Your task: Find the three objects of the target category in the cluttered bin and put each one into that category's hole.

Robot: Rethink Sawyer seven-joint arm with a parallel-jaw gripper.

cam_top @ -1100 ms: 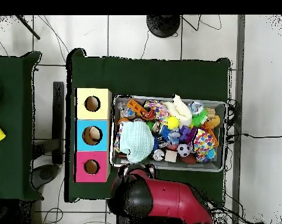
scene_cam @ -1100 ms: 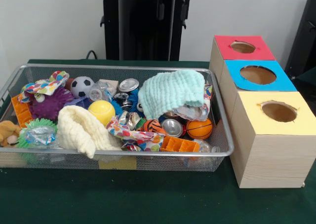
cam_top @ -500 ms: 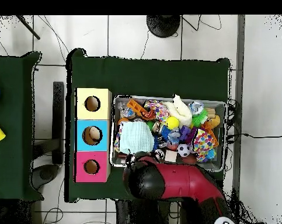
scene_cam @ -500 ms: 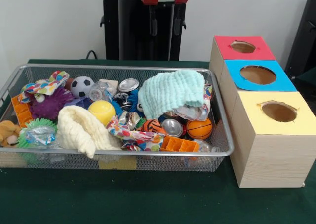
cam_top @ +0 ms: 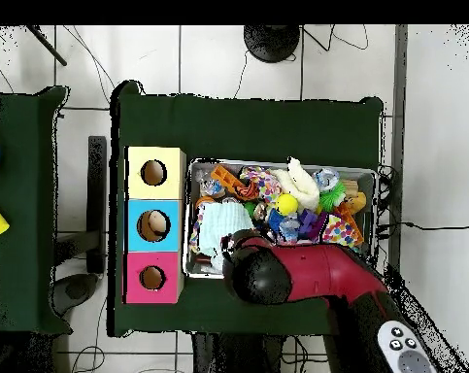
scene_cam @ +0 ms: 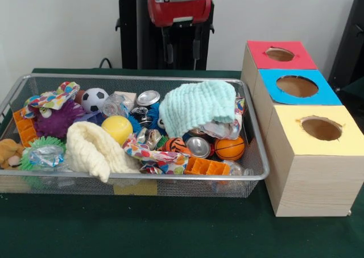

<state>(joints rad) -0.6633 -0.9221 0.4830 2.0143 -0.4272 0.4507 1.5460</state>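
The gripper (scene_cam: 181, 52) hangs above the wire bin's (scene_cam: 250, 175) back rim, fingers apart and seemingly empty. Beside the bin stand the red box (scene_cam: 280, 54), blue box (scene_cam: 296, 86) and yellow box (scene_cam: 318, 130).

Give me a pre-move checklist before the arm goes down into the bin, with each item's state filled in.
1. Gripper above the mesh bin, not yet among the clutter: ok.
2. Fingers open and nothing between them: ok; two dark fingers hang apart in the front view.
3. Arm positioned over the bin: ok; overhead, it covers the bin's robot-side part.
4. Holes in the red box, blue box and yellow box unobstructed: ok from the front; overhead, something pale shows inside the blue hole.
5. Things under the mint cloth identified: cannot tell, the cloth hides them.
6. Target category known: cannot tell from the pictures.
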